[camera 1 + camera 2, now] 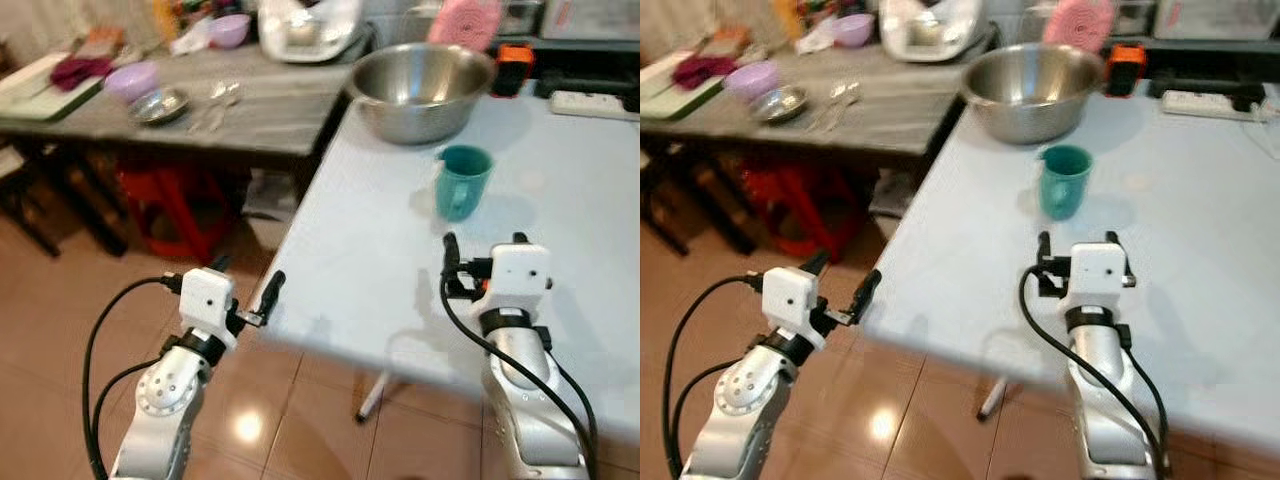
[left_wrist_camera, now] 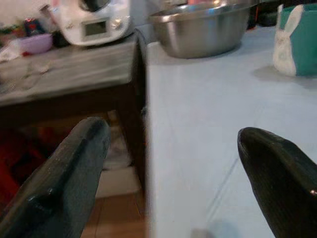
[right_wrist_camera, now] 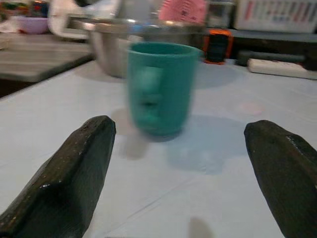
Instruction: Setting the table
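Red stool (image 1: 170, 210) under grey counter (image 1: 270, 110), white appliance (image 1: 305, 28), power strip (image 1: 595, 103)

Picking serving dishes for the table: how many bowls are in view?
4: large steel bowl on the white table; two purple plastic bowls and a small metal bowl on the grey counter. Others may be hidden.

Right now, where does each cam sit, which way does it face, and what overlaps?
Left eye, right eye: head stereo pair, looking forward and down at the white table; both silver arms show, left gripper at the table edge, right gripper over the table.
Left wrist: looks along its open black fingers across the table edge.
Right wrist: looks along its open fingers at the teal mug.
Shared: all views show the mug and steel bowl.
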Robot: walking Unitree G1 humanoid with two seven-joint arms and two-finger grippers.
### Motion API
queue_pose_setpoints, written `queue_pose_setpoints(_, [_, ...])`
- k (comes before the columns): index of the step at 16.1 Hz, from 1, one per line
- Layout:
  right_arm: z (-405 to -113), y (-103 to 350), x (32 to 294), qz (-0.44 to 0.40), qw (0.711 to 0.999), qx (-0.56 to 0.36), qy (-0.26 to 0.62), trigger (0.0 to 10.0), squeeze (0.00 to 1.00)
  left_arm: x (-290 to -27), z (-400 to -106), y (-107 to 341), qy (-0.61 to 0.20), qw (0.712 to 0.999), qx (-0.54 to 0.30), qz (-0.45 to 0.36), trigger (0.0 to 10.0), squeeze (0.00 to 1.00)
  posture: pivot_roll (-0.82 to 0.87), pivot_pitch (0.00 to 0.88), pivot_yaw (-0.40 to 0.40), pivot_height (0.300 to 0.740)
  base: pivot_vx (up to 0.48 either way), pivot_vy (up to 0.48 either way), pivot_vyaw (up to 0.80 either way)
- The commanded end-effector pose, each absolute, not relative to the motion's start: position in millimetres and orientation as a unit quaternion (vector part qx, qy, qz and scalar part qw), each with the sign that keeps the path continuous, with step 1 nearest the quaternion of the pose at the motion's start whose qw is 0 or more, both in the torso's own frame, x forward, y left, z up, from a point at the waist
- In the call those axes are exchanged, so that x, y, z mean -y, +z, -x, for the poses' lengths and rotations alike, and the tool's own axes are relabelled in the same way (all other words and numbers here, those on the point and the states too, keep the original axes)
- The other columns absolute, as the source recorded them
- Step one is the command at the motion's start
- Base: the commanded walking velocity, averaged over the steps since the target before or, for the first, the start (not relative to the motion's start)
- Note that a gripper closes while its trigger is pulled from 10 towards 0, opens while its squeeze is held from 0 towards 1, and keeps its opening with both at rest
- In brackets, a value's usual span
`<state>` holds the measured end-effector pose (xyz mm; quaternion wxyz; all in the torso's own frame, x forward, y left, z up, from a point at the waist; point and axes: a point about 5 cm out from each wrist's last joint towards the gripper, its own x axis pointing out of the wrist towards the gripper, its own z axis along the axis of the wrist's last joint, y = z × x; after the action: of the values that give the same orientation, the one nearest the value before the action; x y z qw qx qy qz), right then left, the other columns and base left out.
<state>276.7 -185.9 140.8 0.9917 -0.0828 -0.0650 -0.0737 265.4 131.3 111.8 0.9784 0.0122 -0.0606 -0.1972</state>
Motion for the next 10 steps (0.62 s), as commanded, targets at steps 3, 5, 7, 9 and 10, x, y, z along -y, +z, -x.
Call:
queue_pose_setpoints(3, [-278.3,144.5,184.0,0.076,0.991,0.072,-0.078,10.0,0.00,-132.1,-264.0,111.7,-0.203,0.977,0.058,-0.017,10.0,0.00,-0.15,0.103,0.118,0.740,0.313,0.000,0.00])
queue_pose_setpoints(5, [-278.9,144.0,183.1,0.074,0.992,0.070,-0.077,10.0,0.00,-129.4,-261.3,109.7,-0.220,0.974,0.056,-0.011,10.0,0.00,-0.15,0.103,0.112,0.740,0.000,0.000,0.00])
queue_pose_setpoints(7, [-279.7,143.0,181.8,0.072,0.992,0.069,-0.075,10.0,0.00,-129.1,-260.6,109.3,-0.237,0.970,0.058,-0.010,10.0,0.00,-0.15,0.103,0.112,0.740,0.000,0.000,0.00])
queue_pose_setpoints(9, [-280.1,142.7,180.4,0.071,0.992,0.068,-0.073,10.0,0.00,-129.1,-259.6,110.0,-0.251,0.966,0.058,-0.014,10.0,0.00,-0.15,0.105,0.108,0.740,0.000,0.000,0.00])
queue_pose_setpoints(10, [-280.2,142.7,179.0,0.071,0.993,0.068,-0.071,10.0,0.00,-129.9,-258.8,109.2,-0.252,0.966,0.053,-0.015,10.0,0.00,-0.15,0.106,0.106,0.740,0.000,0.000,0.00])
